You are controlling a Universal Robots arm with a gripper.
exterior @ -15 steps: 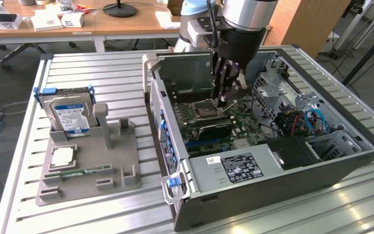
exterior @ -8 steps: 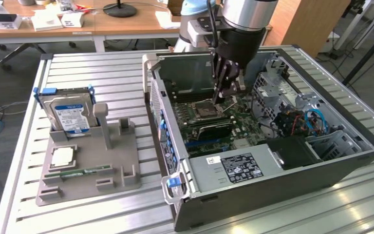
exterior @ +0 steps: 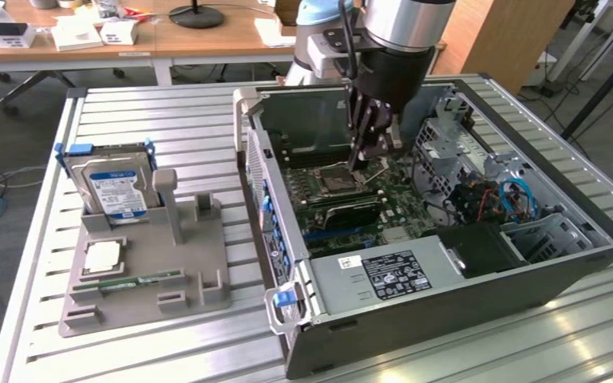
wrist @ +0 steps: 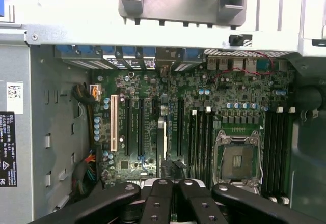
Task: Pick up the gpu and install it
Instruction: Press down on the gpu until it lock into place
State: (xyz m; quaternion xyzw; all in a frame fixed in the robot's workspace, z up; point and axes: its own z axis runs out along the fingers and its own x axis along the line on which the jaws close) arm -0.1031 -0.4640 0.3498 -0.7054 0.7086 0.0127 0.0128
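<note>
Right now the end effector [exterior: 369, 159] hangs inside an open computer case [exterior: 562, 263], low over the motherboard [exterior: 392, 209]. Its black fingers [wrist: 159, 193] are drawn fully together, and nothing can be seen between them.

Just beyond the fingertips, toward the power supply [exterior: 392, 271], the gpu [exterior: 341, 212] appears to stand on edge in the motherboard. It is a thin dark card beside the processor socket [exterior: 334, 182]. Whether it is pressed fully home cannot be told.

By the look of it, the gpu is light and stiff but fragile. It is best held by its long edges or metal bracket, and never by its face or contact strip.

The case lies on its side over the half of the slatted tabletop [exterior: 157, 120] toward the exterior view's right. A grey holder tray [exterior: 147, 271] sits near the tabletop edge on the exterior view's left. It carries a hard drive [exterior: 115, 187] and a small green memory stick [exterior: 125, 281].

The exterior view gives the arm, the tray and most of the tabletop. The wrist view looks straight down on the board. It shows the rows of expansion slots [wrist: 138, 127] and what seems to be the card's thin top edge [wrist: 161, 142], running toward the fingertips.
</note>
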